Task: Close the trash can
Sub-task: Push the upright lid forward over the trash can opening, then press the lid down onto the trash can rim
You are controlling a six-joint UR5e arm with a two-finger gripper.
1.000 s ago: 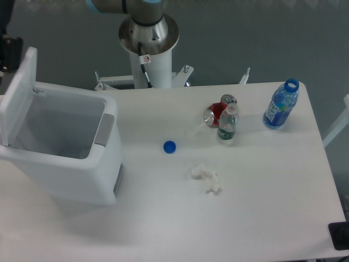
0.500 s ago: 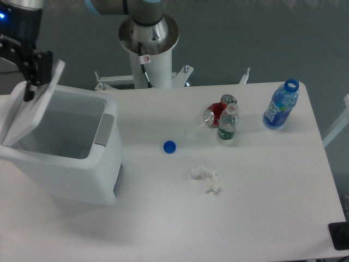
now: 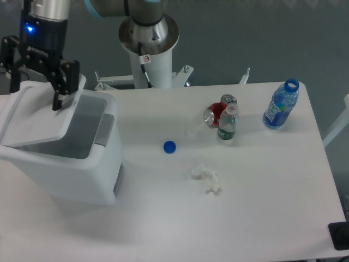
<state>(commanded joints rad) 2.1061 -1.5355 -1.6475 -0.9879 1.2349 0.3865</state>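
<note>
Pressing down from above, the black two-finger gripper (image 3: 34, 90) stands with its fingers spread wide apart, both over the outer face of the flat white hinged lid (image 3: 38, 117); nothing is pinched between them. A blue light glows on the wrist housing just above the fingers. The lid belongs to the large white boxy plastic trash can (image 3: 68, 158), which occupies the 9 o'clock part of the white table (image 3: 262, 207). The lid is tilted, partly lowered over the opening, leaving a gap on its 3 o'clock side through which the grey interior shows. A grey front latch (image 3: 104, 129) sits on the rim of the bin toward 3 o'clock.

Near the table centre lies a small round blue bottle cap (image 3: 169, 146). At 5 o'clock from it rests a crumpled white tissue (image 3: 206, 177). At 2 o'clock from the cap, a crushed red drink can (image 3: 218, 110) lies touching a small clear bottle with a green label (image 3: 227, 124), which stands upright. Well apart, toward the 2 o'clock corner of the table, a clear open bottle with a blue label (image 3: 281, 105) stands upright. The white robot pedestal (image 3: 149, 43) rises beyond the 12 o'clock edge.
</note>
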